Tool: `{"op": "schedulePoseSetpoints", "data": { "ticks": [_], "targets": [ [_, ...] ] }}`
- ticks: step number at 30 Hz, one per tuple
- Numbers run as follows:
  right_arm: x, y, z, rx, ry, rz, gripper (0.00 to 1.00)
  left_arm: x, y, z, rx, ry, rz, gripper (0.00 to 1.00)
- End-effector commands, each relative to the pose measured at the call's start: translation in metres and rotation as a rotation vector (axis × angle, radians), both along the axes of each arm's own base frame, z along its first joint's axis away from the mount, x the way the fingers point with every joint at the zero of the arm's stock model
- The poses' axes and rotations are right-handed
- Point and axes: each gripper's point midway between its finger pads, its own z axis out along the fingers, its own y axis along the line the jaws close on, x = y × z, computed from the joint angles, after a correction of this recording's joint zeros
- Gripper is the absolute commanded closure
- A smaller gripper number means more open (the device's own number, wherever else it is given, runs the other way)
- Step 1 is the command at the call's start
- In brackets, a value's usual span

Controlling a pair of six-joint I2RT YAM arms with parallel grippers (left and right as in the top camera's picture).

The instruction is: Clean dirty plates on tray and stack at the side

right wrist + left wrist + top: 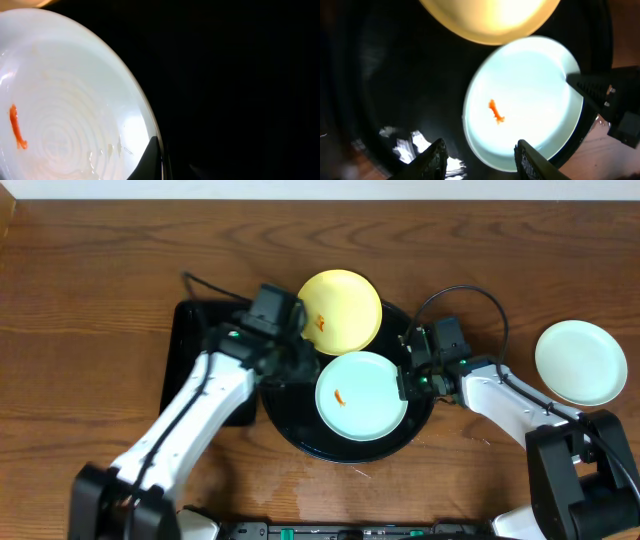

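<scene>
When seen from above, right hand (pixel 408 375): closed tight, pinching the right rim of the mint plate (pixel 362 395).
Mint plate: lying flat in the middle of the round black tray (pixel 300 438), with a small orange smear (pixel 340 396) left of its middle.
Left hand (pixel 298 360): open, holding nothing, hanging over the tray just left of the mint plate.
Yellow plate (pixel 341 310): at the far side of the tray, sticking out past the rim, meeting the mint plate's far edge; cannot tell if touching or lying over it. Marked with its own orange spot (pixel 321 321).
Other mint plate (pixel 581 362): off the tray, alone on the tabletop (pixel 100 280) at the far right, well apart from both hands.
Tabletop: brown wood with dark grain.
Smaller black tray (pixel 185 350): square-cornered, just left of the round one, partly under the left arm.
Open room: wood showing between the round tray and the plate on the right, and along the far side.
Tight spots: both hands close beside the mint plate, one on each side.
</scene>
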Motion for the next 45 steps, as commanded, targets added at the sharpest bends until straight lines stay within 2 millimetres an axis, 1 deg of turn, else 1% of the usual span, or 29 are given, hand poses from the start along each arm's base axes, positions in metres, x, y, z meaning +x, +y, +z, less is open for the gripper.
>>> {"op": "schedulePoseSetpoints", "data": {
  "ticks": [1,3,4,5,6,7,9,11,12,15,16,18,20,21,22,24,25,27,29,31,32,36,37,38,39,41,42,43,45],
  "targets": [
    [0.006,-0.015,-0.007,-0.065,0.007,-0.07,0.99,-0.001,-0.024,-0.024,0.007,0.061,0.019,0.55],
    [0.006,-0.015,-0.007,-0.066,0.007,-0.067,0.99,-0.003,-0.037,-0.038,0.007,0.092,0.026,0.73],
    [0.006,-0.015,-0.007,-0.067,0.007,-0.065,0.99,-0.005,-0.043,-0.046,0.012,0.108,0.025,0.76],
    [0.006,-0.015,-0.007,-0.067,0.007,-0.065,0.99,-0.006,-0.045,-0.051,0.021,0.114,0.015,0.76],
    [0.005,-0.015,-0.007,-0.067,0.009,-0.065,0.99,-0.004,-0.042,-0.055,0.045,0.112,0.019,0.76],
    [0.005,-0.015,-0.008,-0.068,0.012,-0.065,0.99,-0.001,-0.035,-0.057,0.072,0.106,0.037,0.76],
    [0.002,-0.016,-0.008,-0.072,0.023,-0.064,0.99,0.006,-0.022,-0.052,0.074,0.099,0.076,0.74],
    [-0.001,-0.017,-0.009,-0.08,0.029,-0.048,0.99,0.014,-0.004,-0.038,0.066,0.082,0.131,0.68],
    [-0.001,-0.017,-0.01,-0.083,0.03,-0.043,0.99,0.018,0.009,-0.03,0.066,0.068,0.167,0.66],
    [-0.001,-0.017,-0.01,-0.083,0.029,-0.04,0.99,0.028,0.057,-0.007,0.094,0.019,0.291,0.55],
    [-0.001,-0.017,-0.01,-0.083,0.028,-0.04,0.99,0.031,0.075,-0.001,0.108,-0.002,0.315,0.53],
    [-0.001,-0.017,-0.01,-0.083,0.027,-0.04,0.99,0.034,0.1,0.004,0.142,-0.025,0.332,0.52],
    [-0.001,-0.018,-0.01,-0.085,0.026,-0.037,0.99,0.035,0.126,0.0,0.197,-0.026,0.348,0.52],
    [-0.001,-0.017,-0.01,-0.086,0.024,-0.031,0.99,0.033,0.138,-0.007,0.227,-0.013,0.363,0.52],
    [-0.001,-0.017,-0.01,-0.086,0.024,-0.03,0.99,0.031,0.146,-0.013,0.247,0.002,0.38,0.52],
    [-0.001,-0.018,-0.01,-0.088,0.023,-0.031,0.99,0.027,0.159,-0.028,0.288,0.038,0.39,0.52],
    [-0.001,-0.018,-0.01,-0.088,0.023,-0.031,0.99,0.024,0.171,-0.045,0.35,0.068,0.392,0.52],
    [-0.001,-0.018,-0.01,-0.088,0.022,-0.031,0.99,0.023,0.185,-0.059,0.435,0.09,0.408,0.52],
    [-0.001,-0.018,-0.01,-0.088,0.022,-0.032,0.99,0.025,0.189,-0.073,0.463,0.111,0.407,0.52],
    [-0.001,-0.018,-0.01,-0.088,0.022,-0.032,0.99,0.027,0.186,-0.087,0.457,0.135,0.395,0.53],
    [0.0,-0.018,-0.009,-0.088,0.021,-0.032,0.99,0.027,0.184,-0.101,0.455,0.165,0.383,0.56],
    [0.0,-0.018,-0.009,-0.088,0.022,-0.032,0.99,0.021,0.184,-0.121,0.467,0.224,0.37,0.67],
    [0.0,-0.018,-0.009,-0.087,0.021,-0.032,0.99,0.021,0.184,-0.122,0.468,0.226,0.369,0.71],
    [0.0,-0.018,-0.009,-0.087,0.021,-0.032,0.99,0.021,0.184,-0.124,0.468,0.226,0.368,0.78],
    [0.0,-0.017,-0.009,-0.087,0.02,-0.032,0.99,0.022,0.184,-0.124,0.468,0.224,0.364,0.92],
    [0.0,-0.017,-0.009,-0.087,0.018,-0.032,0.99,0.024,0.177,-0.119,0.436,0.22,0.301,0.93],
    [0.0,-0.017,-0.009,-0.086,0.018,-0.032,0.99,0.025,0.173,-0.111,0.416,0.214,0.279,0.93],
    [0.0,-0.017,-0.009,-0.086,0.018,-0.032,0.99,0.026,0.173,-0.105,0.415,0.206,0.281,0.93],
    [0.001,-0.017,-0.009,-0.087,0.018,-0.032,0.99,0.032,0.173,-0.086,0.405,0.161,0.29,0.93]
  ]
}}
